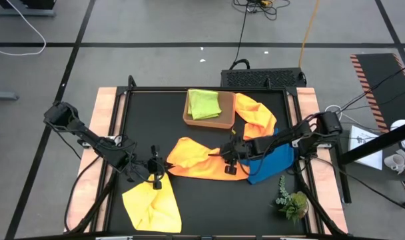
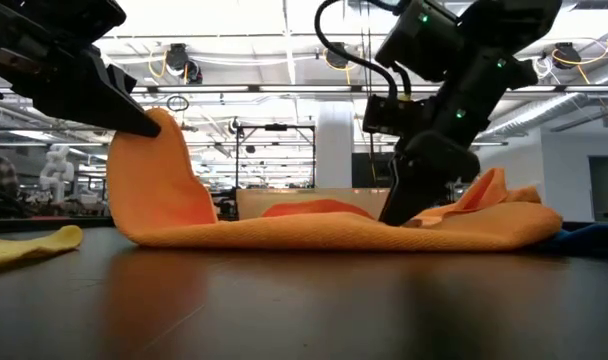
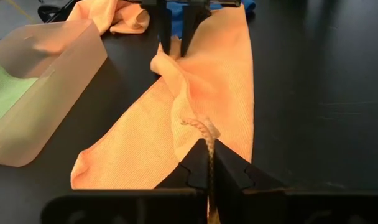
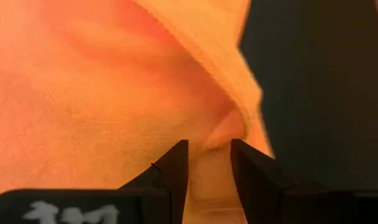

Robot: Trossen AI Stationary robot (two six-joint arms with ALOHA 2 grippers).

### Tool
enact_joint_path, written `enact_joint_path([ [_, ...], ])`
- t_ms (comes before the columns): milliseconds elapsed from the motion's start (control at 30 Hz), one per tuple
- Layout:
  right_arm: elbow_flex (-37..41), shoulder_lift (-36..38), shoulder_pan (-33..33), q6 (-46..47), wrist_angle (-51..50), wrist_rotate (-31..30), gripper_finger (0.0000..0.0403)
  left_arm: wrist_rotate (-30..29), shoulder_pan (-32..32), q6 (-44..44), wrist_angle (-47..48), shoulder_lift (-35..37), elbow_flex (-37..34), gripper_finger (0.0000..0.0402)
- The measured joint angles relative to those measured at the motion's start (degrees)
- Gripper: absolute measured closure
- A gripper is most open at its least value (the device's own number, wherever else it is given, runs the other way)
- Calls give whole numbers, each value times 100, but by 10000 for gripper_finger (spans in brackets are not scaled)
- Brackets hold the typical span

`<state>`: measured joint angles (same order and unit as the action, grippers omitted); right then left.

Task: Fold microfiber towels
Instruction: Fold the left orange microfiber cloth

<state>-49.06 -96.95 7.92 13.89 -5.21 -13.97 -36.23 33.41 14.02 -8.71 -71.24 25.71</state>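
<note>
An orange microfiber towel (image 1: 196,160) lies stretched across the middle of the black table. My left gripper (image 3: 209,155) is shut on its left end, which stands raised off the table (image 2: 159,170). My right gripper (image 4: 209,158) is down on the towel's right part, part open around a bunched fold. A yellow towel (image 1: 152,207) lies near the front edge, a blue towel (image 1: 272,163) to the right, and a second orange towel (image 1: 256,113) behind that. A lime green towel (image 1: 204,103) lies in the brown tray (image 1: 189,119). My left gripper pinches the orange towel's hemmed edge (image 3: 198,127) at its left end between its two fingers, coming slantwise down from the table's left. That end is lifted and droops slack to the rest, which lies on the table. My right gripper has a raised fold (image 4: 223,134) of the orange towel between its two open fingers, slanting down from the table's right. Its fingertips (image 2: 404,205) are down at the cloth lying on the table. How many layers are in the fold I cannot tell.
The tray stands at the table's far middle. A small green plant sprig (image 1: 292,203) lies at the near right corner. Bare black tabletop (image 1: 222,213) shows between the yellow towel and the sprig.
</note>
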Motion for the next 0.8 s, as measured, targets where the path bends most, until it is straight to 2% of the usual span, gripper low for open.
enact_joint_path([
  [100, 0, 118, 0, -12, -70, -235, 297, 1, 0, 0, -2, 0, 0, 398],
  [333, 0, 404, -2, -87, -540, -715, 322, 0, 0, 10, -6, 0, 0, 386],
  [533, 0, 502, -13, -125, -646, -674, 329, 12, 0, 16, -7, 0, 0, 397],
  [633, 0, 565, 48, -508, -690, -402, 324, 17, 0, 26, -8, 0, 0, 389],
  [800, 0, 763, 234, -1280, -1227, -506, 310, 17, 0, 28, -6, 0, 0, 388],
])
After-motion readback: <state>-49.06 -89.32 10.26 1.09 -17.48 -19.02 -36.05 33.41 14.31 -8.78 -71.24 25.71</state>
